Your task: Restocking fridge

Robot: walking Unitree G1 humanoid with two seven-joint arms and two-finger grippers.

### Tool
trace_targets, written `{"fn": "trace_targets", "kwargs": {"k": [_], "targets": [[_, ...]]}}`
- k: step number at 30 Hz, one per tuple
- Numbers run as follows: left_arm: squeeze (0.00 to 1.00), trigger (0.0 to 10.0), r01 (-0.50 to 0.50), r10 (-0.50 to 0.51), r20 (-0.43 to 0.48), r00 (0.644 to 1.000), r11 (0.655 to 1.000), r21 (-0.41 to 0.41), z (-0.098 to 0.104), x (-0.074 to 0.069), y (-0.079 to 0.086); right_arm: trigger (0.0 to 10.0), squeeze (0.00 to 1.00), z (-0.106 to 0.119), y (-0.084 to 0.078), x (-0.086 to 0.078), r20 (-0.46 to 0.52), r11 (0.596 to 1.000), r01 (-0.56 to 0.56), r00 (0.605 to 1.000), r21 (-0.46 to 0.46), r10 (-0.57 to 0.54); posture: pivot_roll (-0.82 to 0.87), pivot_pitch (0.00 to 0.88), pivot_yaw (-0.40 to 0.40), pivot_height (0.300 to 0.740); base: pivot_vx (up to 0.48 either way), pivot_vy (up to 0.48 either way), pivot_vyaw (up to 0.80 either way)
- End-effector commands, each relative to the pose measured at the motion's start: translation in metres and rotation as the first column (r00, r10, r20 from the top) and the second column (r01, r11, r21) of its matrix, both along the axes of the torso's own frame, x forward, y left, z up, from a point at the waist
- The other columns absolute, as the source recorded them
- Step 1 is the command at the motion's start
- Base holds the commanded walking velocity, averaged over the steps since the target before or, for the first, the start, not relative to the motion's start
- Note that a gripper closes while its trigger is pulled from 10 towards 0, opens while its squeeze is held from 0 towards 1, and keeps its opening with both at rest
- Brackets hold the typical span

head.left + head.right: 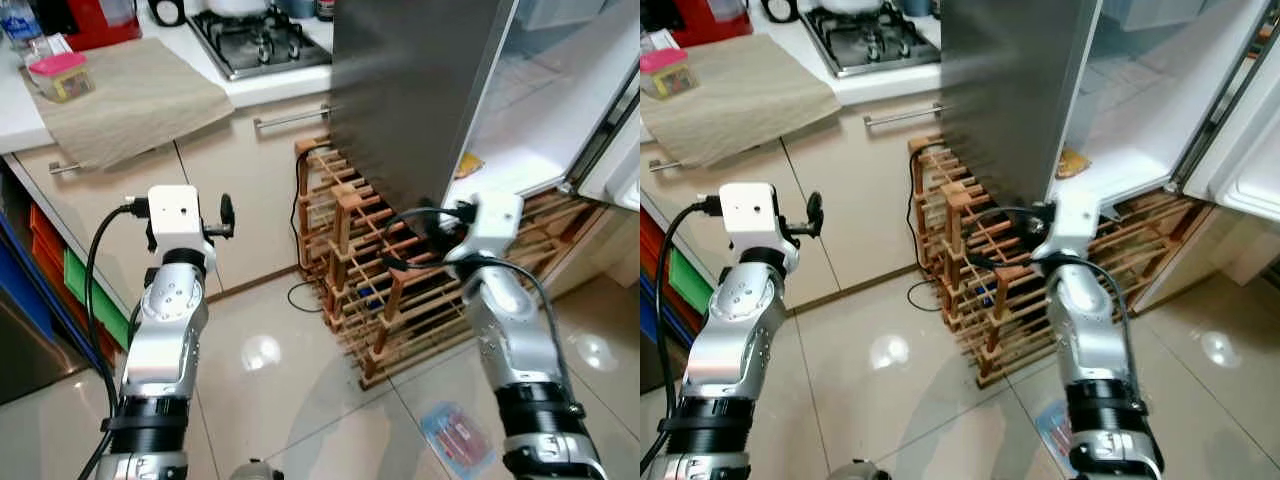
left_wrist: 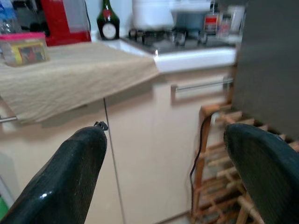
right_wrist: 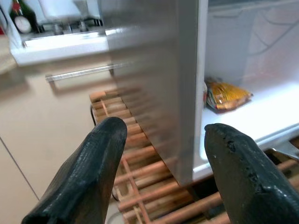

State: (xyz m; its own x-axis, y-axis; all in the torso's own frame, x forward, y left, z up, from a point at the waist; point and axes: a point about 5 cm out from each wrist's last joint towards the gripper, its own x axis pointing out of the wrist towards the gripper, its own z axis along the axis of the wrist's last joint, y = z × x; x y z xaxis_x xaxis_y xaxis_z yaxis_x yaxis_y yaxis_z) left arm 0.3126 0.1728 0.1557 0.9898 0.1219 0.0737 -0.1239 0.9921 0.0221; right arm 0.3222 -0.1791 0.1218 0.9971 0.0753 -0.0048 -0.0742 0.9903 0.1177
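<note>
- left eye view: the fridge [image 1: 420, 90] stands with its door open, above a wooden rack [image 1: 370, 270].
- right gripper [image 3: 163, 172] is spread wide before the fridge edge, holding nothing.
- left gripper [image 2: 163, 177] is wide apart too, empty, facing the cabinet [image 2: 149, 140].
- a yellow packet [image 3: 226, 95] lies on the fridge's white shelf.

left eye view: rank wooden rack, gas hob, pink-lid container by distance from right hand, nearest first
1. wooden rack: right beside the right hand, under the open fridge.
2. gas hob: on the counter, beyond and to the left.
3. pink-lid container: far left, on the cloth.
</note>
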Motion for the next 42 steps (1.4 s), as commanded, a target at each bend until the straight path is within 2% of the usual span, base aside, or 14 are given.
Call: {"fn": "trace_targets", "kwargs": {"k": [1,4,7,8,11,12,22,27,28,30,35,37,42], "targets": [[0.00,10.0,-0.038,0.038,0.004,0.999,0.999,-0.004,0.000,-0.002,0.007,10.0,0.00,0.007,0.010,0.002,0.030,0.999,-0.039,0.999,-0.002,0.039,-0.07,0.000,-0.022,0.740,0.000,0.480,0.43],[0.00,10.0,-0.040,0.039,-0.021,0.999,0.998,-0.057,-0.004,0.000,-0.004,10.0,0.00,0.011,0.012,0.005,0.035,0.998,-0.056,0.998,0.001,0.056,-0.08,0.000,-0.038,0.740,0.000,0.102,0.43],[0.00,10.0,-0.009,0.008,-0.025,1.000,0.998,-0.056,-0.005,0.002,-0.013,10.0,0.00,0.018,0.017,0.007,0.060,0.996,-0.090,0.994,-0.016,0.091,-0.10,0.000,-0.045,0.740,0.000,0.000,0.43],[0.00,10.0,0.000,-0.001,-0.026,1.000,0.999,-0.047,-0.006,0.003,-0.015,10.0,0.00,0.019,0.019,0.008,0.067,0.995,-0.099,0.993,-0.019,0.100,-0.10,0.000,-0.042,0.740,0.000,0.000,0.43],[0.00,10.0,0.000,-0.004,-0.052,0.999,0.996,-0.093,-0.010,0.007,-0.017,10.0,0.00,0.021,0.019,0.011,0.072,0.995,-0.098,0.993,-0.010,0.098,-0.12,0.000,-0.029,0.740,0.000,0.000,0.41],[0.00,10.0,0.000,-0.008,-0.070,0.998,0.993,-0.117,-0.011,0.013,-0.018,10.0,0.00,0.026,0.021,0.012,0.095,0.993,-0.114,0.989,-0.015,0.115,-0.13,0.000,-0.003,0.740,0.000,0.000,0.42],[0.00,10.0,0.012,-0.016,-0.046,0.999,0.996,-0.087,-0.001,0.023,-0.018,10.0,0.01,0.030,0.028,0.009,0.133,0.992,-0.126,0.983,0.001,0.125,-0.15,0.000,0.037,0.740,0.232,-0.240,0.41],[0.00,10.0,-0.015,0.011,-0.053,0.999,0.997,-0.074,0.000,0.027,-0.016,10.0,0.02,0.029,0.032,0.009,0.134,0.990,-0.142,0.981,0.008,0.140,-0.14,0.000,0.037,0.740,0.396,-0.265,0.41],[0.00,10.0,-0.017,0.013,-0.052,0.999,0.997,-0.074,0.000,0.027,-0.015,10.0,0.04,0.029,0.034,0.009,0.141,0.989,-0.150,0.979,0.004,0.148,-0.14,0.000,0.034,0.740,0.409,-0.244,0.41],[0.00,10.0,-0.019,0.016,-0.050,0.999,0.997,-0.073,0.000,0.027,-0.014,10.0,0.00,0.027,0.038,0.011,0.117,0.986,-0.152,0.980,-0.067,0.159,-0.13,0.000,0.028,0.740,0.424,0.000,0.44],[0.00,10.0,-0.046,0.044,-0.044,0.998,0.997,-0.067,0.000,0.026,-0.005,10.0,0.00,0.025,0.036,0.012,0.120,0.990,-0.138,0.983,0.004,0.136,-0.11,0.000,0.025,0.740,0.448,0.000,0.00],[0.00,10.0,-0.058,0.055,-0.035,0.998,0.996,-0.067,0.001,0.026,-0.002,10.0,0.00,0.027,0.039,0.012,0.127,0.989,-0.142,0.981,-0.046,0.146,-0.10,0.000,0.024,0.740,0.458,0.000,0.47],[0.00,10.0,-0.060,0.058,-0.028,0.998,0.996,-0.063,0.003,0.026,0.000,10.0,0.00,0.026,0.048,0.015,0.121,0.984,-0.173,0.977,-0.050,0.178,-0.08,0.000,0.022,0.740,0.458,0.000,0.45]]}}
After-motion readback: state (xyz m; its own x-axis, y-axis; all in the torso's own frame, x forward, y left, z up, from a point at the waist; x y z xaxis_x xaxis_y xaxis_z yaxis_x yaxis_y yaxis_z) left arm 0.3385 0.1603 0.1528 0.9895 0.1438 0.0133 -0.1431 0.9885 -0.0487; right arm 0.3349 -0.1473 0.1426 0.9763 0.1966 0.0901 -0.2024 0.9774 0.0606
